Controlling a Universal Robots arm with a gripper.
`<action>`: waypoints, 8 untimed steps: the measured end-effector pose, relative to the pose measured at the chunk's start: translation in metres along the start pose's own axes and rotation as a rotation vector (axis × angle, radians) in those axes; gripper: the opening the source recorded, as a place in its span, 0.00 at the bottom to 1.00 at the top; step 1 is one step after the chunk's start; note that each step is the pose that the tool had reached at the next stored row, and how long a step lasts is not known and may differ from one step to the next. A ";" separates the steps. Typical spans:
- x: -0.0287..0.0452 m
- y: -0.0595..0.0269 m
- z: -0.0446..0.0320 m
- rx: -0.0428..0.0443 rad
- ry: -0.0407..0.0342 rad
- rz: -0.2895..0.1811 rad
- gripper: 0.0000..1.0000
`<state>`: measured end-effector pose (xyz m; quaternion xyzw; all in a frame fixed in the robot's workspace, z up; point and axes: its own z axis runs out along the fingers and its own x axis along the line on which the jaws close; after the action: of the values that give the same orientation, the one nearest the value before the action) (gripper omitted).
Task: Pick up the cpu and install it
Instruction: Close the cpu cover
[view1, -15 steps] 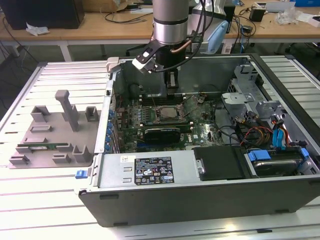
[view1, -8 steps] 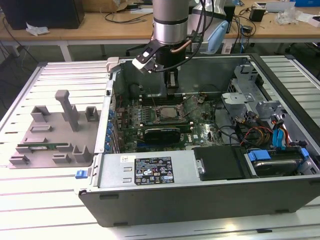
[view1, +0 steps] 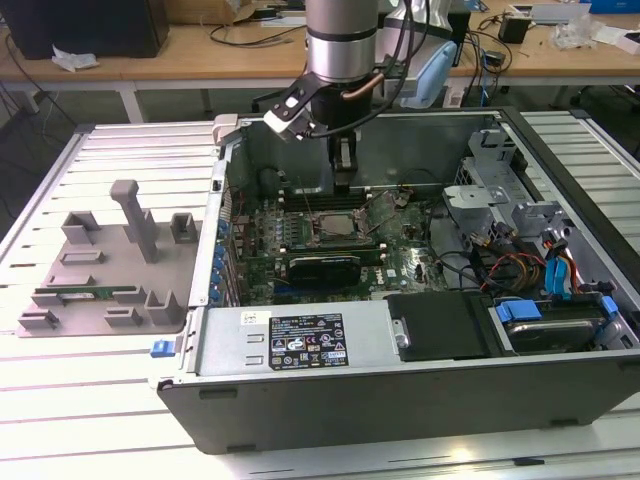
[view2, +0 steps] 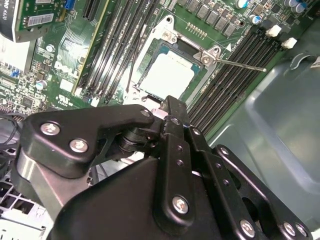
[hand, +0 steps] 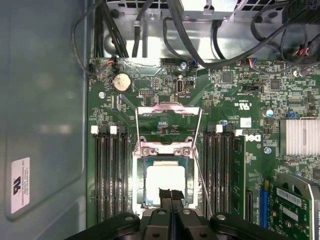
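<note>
Lying flat in its socket (hand: 140, 180), the cpu (hand: 165, 177) shows its shiny top. The gripper (hand: 170, 193) hangs over the cpu's edge with its two fingers (hand: 164, 195) pressed together, holding nothing.

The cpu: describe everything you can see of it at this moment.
The cpu is a flat square chip with a pale, shiny metal top and a thin darker rim. It lies flat in the motherboard socket, between banks of memory slots. The socket's hinged cover frame stands open and its thin lever is unlatched. The claw is shut, with its tips over one edge of the chip; whether they touch it cannot be told.
</note>
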<state>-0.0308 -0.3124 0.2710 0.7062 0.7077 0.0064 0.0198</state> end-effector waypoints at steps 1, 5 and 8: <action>0.0000 0.0000 -0.0010 0.0000 0.0000 0.000 0.11; 0.0000 0.0003 -0.0024 -0.0001 0.0000 0.000 0.11; -0.0001 0.0135 -0.0019 -0.0001 0.0001 0.000 0.11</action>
<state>-0.0173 -0.3124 0.2733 0.7062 0.7077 0.0065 0.0198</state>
